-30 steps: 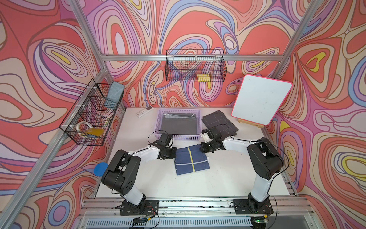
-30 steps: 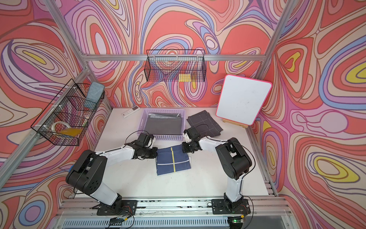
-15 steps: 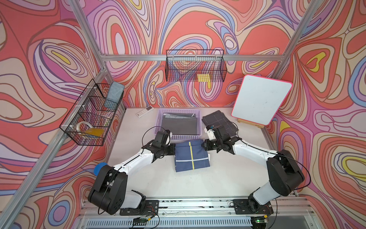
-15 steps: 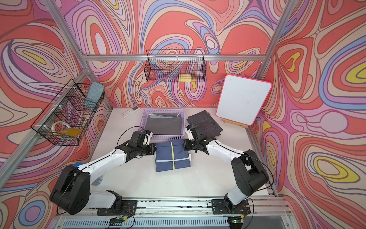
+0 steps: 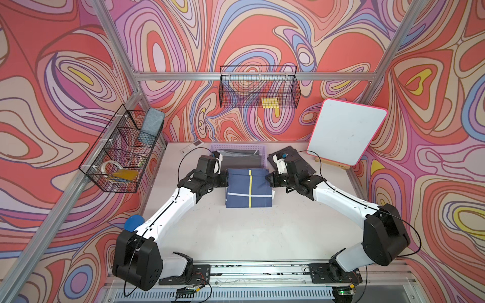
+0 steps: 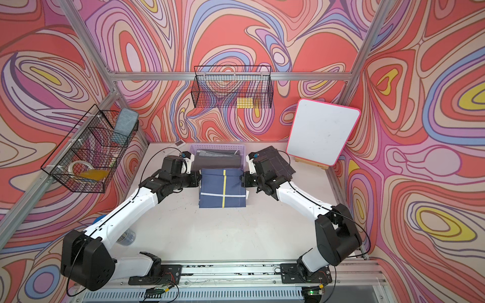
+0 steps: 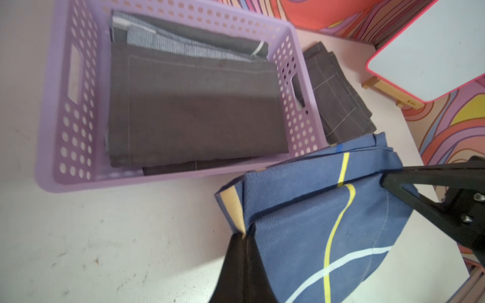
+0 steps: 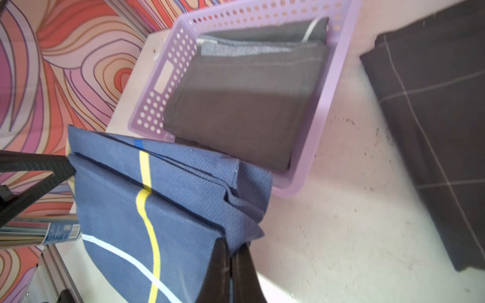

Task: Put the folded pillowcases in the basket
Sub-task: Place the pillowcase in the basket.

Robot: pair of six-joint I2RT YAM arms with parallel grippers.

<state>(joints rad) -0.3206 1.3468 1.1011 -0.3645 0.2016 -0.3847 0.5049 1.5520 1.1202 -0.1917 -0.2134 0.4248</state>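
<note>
Left gripper (image 5: pixel 226 179): jaws pressed together on the left side edge of the folded pillowcase (image 5: pixel 248 189). Right gripper (image 5: pixel 268 179): same, jaws pinching the opposite side edge. The pillowcase is navy with one yellow stripe crossed by a white one. It is slung between the two arms and sags a bit in the middle. The wrist views confirm both pinches: the left fingers (image 7: pixel 236 270) clamp a bunched fold, and the right fingers (image 8: pixel 217 275) clamp the stacked layers on the other side. In both top views the pillowcase's far edge overlaps the near wall of the lilac basket (image 5: pixel 236 144), and the rest hangs over the bench (image 5: pixel 249 236) in front of it. It is not in the basket. I cannot tell whether its near edge touches the bench. The basket sits at the back of the bench and holds a dark grey folded cloth (image 7: pixel 196 110), with a lighter grey patterned piece (image 7: pixel 183 44) showing behind it. A dark check cloth (image 7: pixel 338 105) lies flat on the bench just beside the basket's right wall. A pink-rimmed whiteboard (image 5: pixel 346 133) stands tilted on a small wooden easel at the back right. Black wire baskets hang on the back wall (image 5: pixel 258 88) and the left wall (image 5: pixel 123 152).
</note>
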